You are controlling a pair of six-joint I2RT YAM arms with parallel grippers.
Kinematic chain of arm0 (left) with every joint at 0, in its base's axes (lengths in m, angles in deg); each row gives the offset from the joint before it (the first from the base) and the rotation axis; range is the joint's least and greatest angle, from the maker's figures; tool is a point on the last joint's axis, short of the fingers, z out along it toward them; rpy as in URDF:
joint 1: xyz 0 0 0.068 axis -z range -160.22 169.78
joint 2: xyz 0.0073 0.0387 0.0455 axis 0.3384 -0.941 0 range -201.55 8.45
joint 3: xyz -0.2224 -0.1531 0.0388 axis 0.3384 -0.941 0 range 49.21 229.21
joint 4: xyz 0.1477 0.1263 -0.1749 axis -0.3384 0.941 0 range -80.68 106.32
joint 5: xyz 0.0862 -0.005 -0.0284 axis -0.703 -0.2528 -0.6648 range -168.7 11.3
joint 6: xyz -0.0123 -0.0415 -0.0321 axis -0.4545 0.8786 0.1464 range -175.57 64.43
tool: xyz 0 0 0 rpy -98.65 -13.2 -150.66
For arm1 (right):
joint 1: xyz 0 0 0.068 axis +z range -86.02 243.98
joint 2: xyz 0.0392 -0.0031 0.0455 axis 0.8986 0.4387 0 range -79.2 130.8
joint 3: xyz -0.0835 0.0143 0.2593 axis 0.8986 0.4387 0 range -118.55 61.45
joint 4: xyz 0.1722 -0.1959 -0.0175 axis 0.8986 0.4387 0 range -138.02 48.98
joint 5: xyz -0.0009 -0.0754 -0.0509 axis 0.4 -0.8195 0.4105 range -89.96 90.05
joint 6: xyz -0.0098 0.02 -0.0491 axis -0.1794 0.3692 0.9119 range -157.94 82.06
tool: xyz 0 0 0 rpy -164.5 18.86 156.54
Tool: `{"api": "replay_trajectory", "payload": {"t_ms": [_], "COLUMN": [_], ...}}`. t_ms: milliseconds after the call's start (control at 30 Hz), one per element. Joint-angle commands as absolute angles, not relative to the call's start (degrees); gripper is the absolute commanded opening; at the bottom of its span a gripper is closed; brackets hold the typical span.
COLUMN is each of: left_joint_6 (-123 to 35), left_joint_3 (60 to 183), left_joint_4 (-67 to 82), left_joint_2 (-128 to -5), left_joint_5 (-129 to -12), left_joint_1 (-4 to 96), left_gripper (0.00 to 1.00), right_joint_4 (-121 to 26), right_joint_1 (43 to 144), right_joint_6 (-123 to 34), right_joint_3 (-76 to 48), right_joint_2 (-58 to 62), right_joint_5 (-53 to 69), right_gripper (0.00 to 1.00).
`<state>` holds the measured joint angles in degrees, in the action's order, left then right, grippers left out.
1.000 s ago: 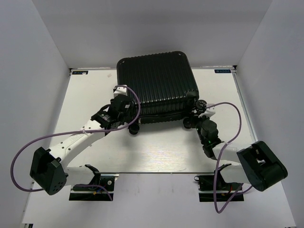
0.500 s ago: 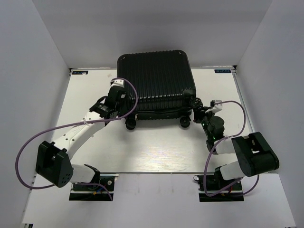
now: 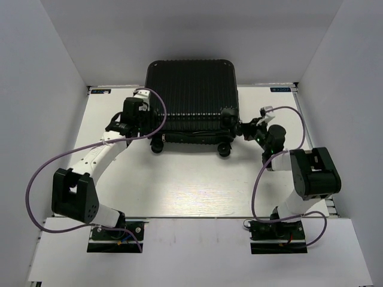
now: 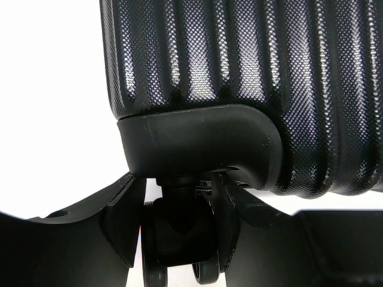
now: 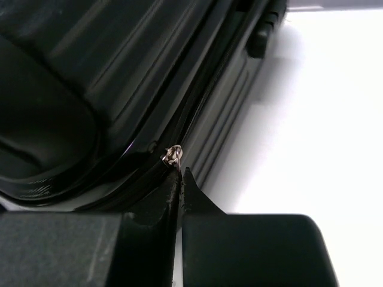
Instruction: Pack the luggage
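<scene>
Black ribbed luggage (image 3: 191,95) lies closed at the middle of the tabletop's (image 3: 191,191) far edge. The left gripper (image 4: 176,197), half open, clasps a corner wheel (image 4: 179,233); the right gripper (image 5: 179,176), fully closed, pinches the zipper pull (image 5: 173,155).

Luggage (image 3: 191,95) lies flat at the back middle of a table (image 3: 191,185). Its wheels face the near edge, with the left wheel (image 3: 157,147) and the right wheel (image 3: 223,150) at the two near corners. The left gripper (image 3: 148,128) sits at the near-left corner, its fingers (image 4: 128,221) against either side of the left wheel. The right gripper (image 5: 179,182) sits at the near-right corner, tips pinched on a zip pull (image 5: 173,155) along the seam.
</scene>
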<state>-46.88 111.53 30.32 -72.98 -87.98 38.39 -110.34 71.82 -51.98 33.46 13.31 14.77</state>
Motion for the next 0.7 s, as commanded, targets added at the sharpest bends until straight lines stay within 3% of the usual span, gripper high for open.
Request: {"api": "replay_trajectory", "payload": {"t_ms": [0,133,300,667], "left_joint_6": [-58.69,-63.21,-65.23,-68.31], "left_joint_3": [110.73,113.36,115.47,129.27], "left_joint_4": [33.68,32.62,29.28,29.1], "left_joint_2": [-77.76,-80.57,-83.39,-97.61], "left_joint_5": [-86.27,-84.77,-74.31,-64.55], "left_joint_1": [32.44,28.24,22.78,13.64], "left_gripper": [0.0,0.0,0.0,0.0], "right_joint_4": [-110.16,-105.0,-103.66,-94.7], "right_joint_1": [69.08,69.34,69.78,71.98], "right_joint_6": [-46.12,-41.03,-40.49,-36.36], "right_joint_3": [24.48,17.36,6.45,-35.16], "right_joint_2": [16.76,21.07,30.36,55.16], "right_joint_5": [16.39,15.7,14.46,4.09], "right_gripper": [0.0,0.0,0.0,0.0]}}
